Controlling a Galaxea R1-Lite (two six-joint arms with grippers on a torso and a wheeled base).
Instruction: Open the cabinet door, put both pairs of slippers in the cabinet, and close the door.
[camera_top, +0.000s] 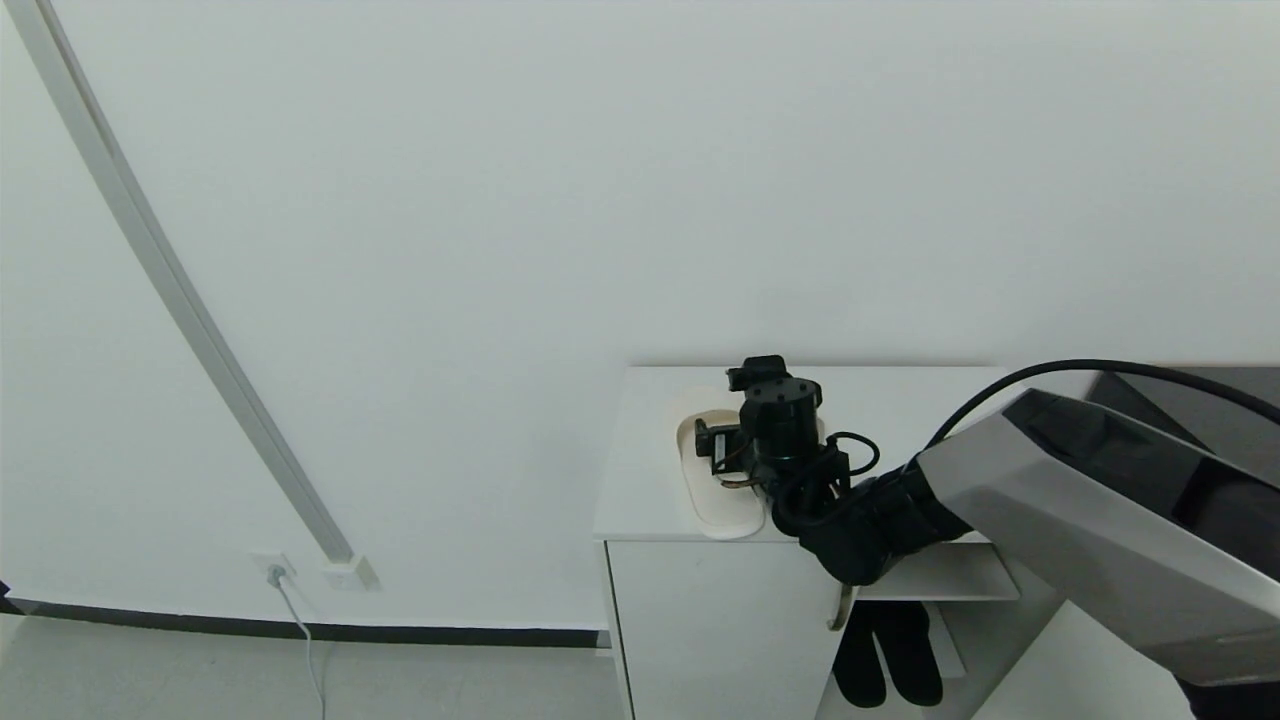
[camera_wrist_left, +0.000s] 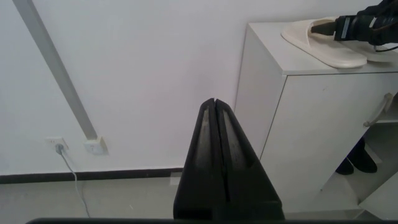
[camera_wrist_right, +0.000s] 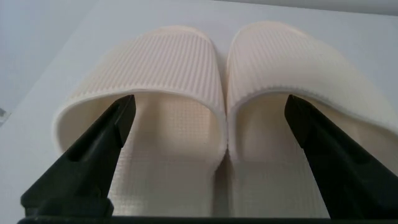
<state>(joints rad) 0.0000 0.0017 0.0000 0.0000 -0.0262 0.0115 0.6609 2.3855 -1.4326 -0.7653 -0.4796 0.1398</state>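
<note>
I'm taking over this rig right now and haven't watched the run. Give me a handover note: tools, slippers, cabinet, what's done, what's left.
Left tool: shut, empty, held clear of the cabinet.
Right tool: open, at the cream slippers on the cabinet top, one finger inside each slipper, not yet closed on them.
Black slippers: inside the cabinet, low down.
Done: cabinet opened, black pair in.
Left: grip the cream pair, place it inside, shut the cabinet.
</note>
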